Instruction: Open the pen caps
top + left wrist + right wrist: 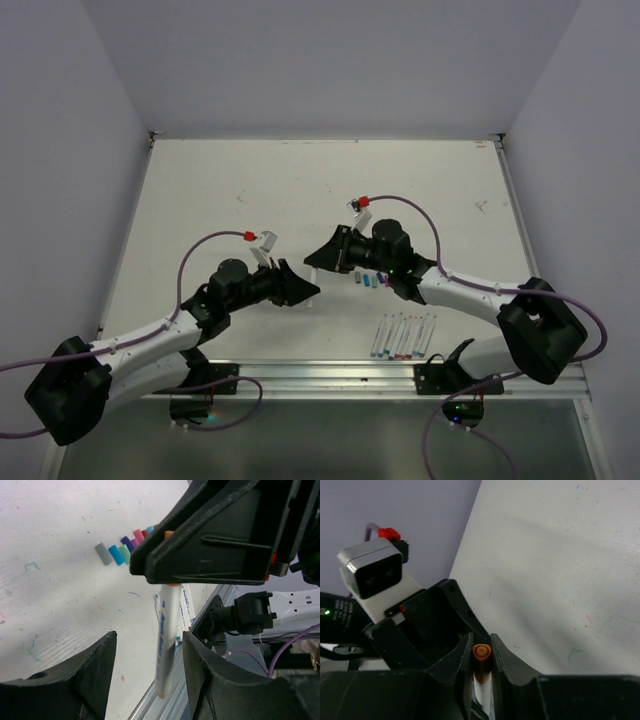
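Note:
My right gripper (481, 639) is shut on the orange pen cap (481, 654) of a white-barrelled pen (165, 640), held above the table. In the left wrist view the barrel hangs down between the fingers (215, 680) of my left gripper (149, 645), which is open and does not touch it. The two grippers meet tip to tip at the table's middle: left gripper (300, 288), right gripper (320, 258). Several loose pen caps (117, 555), grey, blue, teal, purple, pink and red, lie in a row on the table; they also show in the top view (372, 281).
Several white pens (402, 336) lie side by side near the front rail (330, 375), right of centre. The white table (250, 190) has small ink marks. Purple cables (400, 205) arc over both arms. Walls close in the left, right and back.

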You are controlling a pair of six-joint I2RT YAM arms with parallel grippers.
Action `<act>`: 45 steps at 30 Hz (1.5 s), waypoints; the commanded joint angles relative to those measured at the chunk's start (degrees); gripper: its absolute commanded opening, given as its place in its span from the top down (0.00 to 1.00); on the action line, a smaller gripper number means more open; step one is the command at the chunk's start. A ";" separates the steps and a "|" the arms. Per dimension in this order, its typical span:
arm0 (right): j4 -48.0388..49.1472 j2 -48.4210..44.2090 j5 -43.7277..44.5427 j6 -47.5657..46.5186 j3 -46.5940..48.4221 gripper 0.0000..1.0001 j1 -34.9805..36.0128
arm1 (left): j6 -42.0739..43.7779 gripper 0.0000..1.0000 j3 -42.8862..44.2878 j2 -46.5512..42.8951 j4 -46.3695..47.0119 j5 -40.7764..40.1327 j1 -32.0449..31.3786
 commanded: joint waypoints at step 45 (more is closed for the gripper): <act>-13.82 -4.46 21.86 -3.80 5.43 1.00 -0.74 | -12.51 1.00 -8.51 10.87 34.74 -11.99 -18.07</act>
